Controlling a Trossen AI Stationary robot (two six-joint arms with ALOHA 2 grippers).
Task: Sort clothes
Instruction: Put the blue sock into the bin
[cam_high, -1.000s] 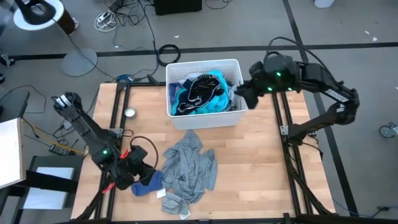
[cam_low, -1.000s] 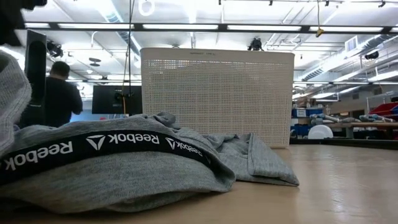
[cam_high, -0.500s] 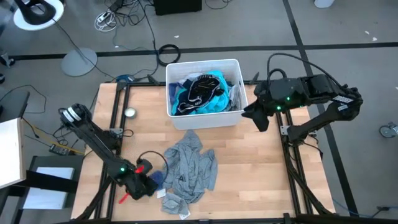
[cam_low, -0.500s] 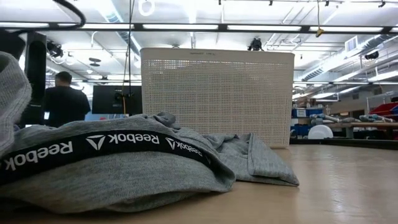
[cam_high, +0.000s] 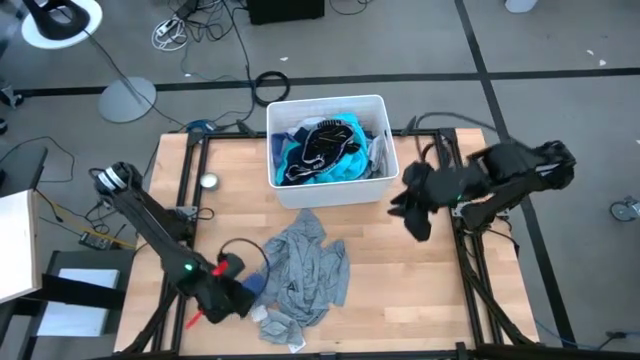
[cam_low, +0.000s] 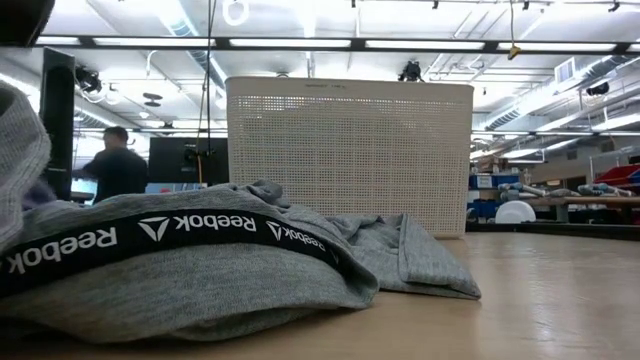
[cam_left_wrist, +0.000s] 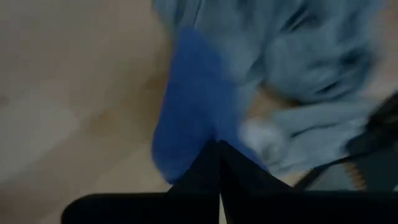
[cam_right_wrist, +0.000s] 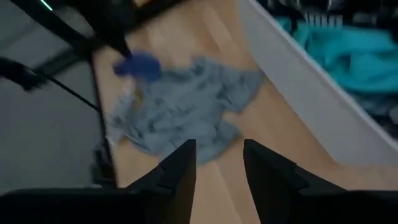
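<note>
Clothes lie in two places – a heap in the white bin (cam_high: 380, 188) at the far middle of the wooden table (cam_high: 420, 270), and a small group on the boards nearer the front. In the bin, the turquoise top (cam_high: 305, 160) is uppermost with a dark navy piece (cam_high: 325, 143) draped over it, and a striped shirt (cam_high: 379, 150) is bunched against the bin's right wall. On the table, the grey t-shirt (cam_high: 305, 268) lies crumpled just in front of the bin; from table level its black waistband-like strip with white lettering fills the foreground, with the bin's perforated wall behind it. The blue sock (cam_left_wrist: 189, 106) lies touching the t-shirt's left edge.

The left gripper (cam_high: 228, 298) is down at the front left of the table, right at the sock; its wrist camera shows the two dark fingers (cam_left_wrist: 205, 171) pressed together, with their tips at the sock's edge – which is pinched between them. The right gripper (cam_high: 415, 215) hangs over the table to the right of the bin, its fingers (cam_right_wrist: 180, 165) parted and empty, aimed toward the t-shirt and sock.
</note>
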